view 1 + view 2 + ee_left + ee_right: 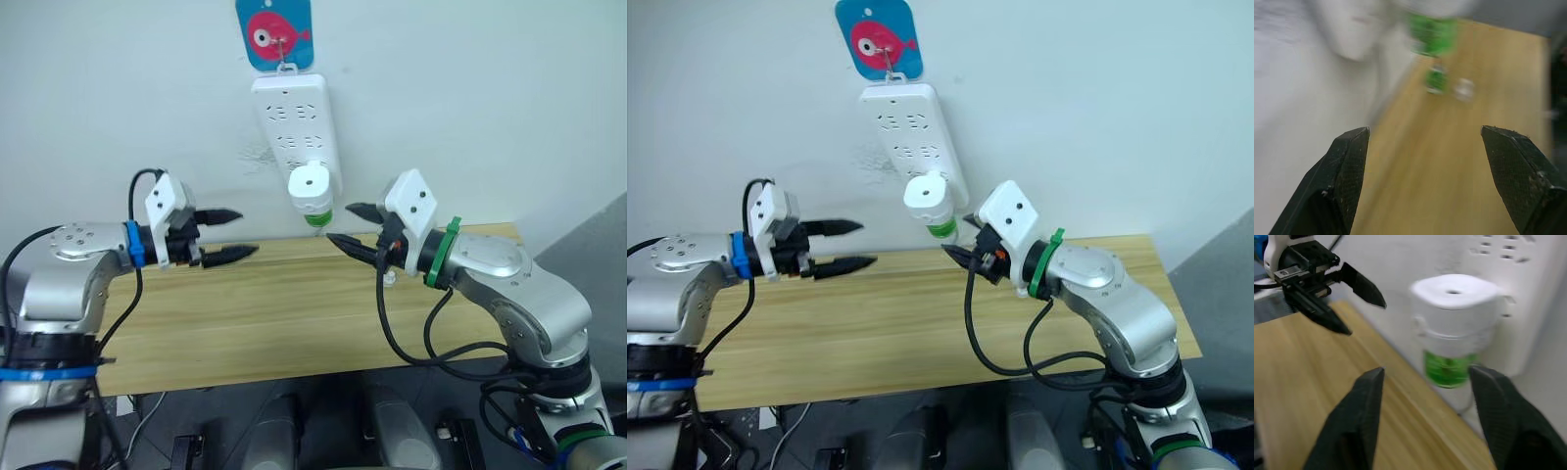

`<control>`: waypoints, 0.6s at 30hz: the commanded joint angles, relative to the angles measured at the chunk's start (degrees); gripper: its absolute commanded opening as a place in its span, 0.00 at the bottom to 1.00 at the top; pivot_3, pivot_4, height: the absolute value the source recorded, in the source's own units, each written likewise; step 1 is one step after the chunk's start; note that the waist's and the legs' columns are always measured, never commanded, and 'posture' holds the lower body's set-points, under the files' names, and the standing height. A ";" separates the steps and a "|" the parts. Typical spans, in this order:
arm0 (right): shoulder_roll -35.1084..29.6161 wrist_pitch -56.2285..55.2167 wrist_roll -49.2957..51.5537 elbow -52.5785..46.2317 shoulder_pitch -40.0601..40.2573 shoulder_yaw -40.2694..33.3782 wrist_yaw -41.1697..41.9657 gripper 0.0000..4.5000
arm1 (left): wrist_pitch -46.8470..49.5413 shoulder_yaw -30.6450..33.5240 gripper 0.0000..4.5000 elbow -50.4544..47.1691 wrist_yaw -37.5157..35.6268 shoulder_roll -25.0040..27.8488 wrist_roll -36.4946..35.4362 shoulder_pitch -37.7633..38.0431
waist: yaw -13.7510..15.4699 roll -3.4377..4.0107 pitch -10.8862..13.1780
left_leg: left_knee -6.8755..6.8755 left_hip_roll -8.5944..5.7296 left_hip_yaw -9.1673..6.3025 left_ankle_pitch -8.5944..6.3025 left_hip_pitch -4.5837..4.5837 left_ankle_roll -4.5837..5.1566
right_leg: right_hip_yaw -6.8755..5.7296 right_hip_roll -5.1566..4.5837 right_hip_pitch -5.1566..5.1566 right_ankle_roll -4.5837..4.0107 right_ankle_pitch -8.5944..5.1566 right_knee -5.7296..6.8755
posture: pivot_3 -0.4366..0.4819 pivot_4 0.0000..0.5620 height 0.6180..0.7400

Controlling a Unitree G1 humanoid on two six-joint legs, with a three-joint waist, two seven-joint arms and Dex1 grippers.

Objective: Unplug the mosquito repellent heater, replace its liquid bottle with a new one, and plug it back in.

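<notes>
Heater (pixel 311 194) — just beyond right hand (pixel 355 228)

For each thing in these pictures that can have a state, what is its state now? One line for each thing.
Mosquito repellent heater: plugged into the power strip, green liquid bottle fitted below.
Power strip: hanging on the wall, other sockets free.
Left claw: open, holding nothing, above the table.
Right claw: open, holding nothing, close to the heater.
</notes>
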 commanded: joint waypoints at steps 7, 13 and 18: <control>3.80 -7.45 -4.23 3.83 -2.72 3.39 -2.74 0.01 | 12.56 0.34 0.85 -14.79 -0.68 2.70 -11.34 -0.31 | 1.12 -0.01 0.00 | 0.07 -0.03 0.01 0.11 0.00 -0.16 | 0.02 0.00 0.07 -0.02 -0.01 0.00 | 0.37 0.38 1.00; 5.68 -9.37 -7.37 7.33 -3.64 3.94 -5.16 0.01 | 12.81 -0.53 0.85 -14.72 0.23 2.11 -11.54 -1.46 | 1.08 -0.01 0.00 | 0.02 -0.02 -0.02 0.11 0.00 -0.16 | -0.02 0.02 0.02 -0.02 -0.01 0.05 | 0.37 0.38 1.00; 6.47 -10.04 -9.01 9.11 -3.94 4.21 -6.03 0.01 | 12.22 -1.26 0.85 -13.87 1.27 1.14 -11.25 -3.17 | 1.15 -0.01 0.00 | 0.03 -0.03 0.00 0.11 0.00 -0.16 | 0.00 0.02 0.02 -0.02 -0.01 0.04 | 0.37 0.38 1.00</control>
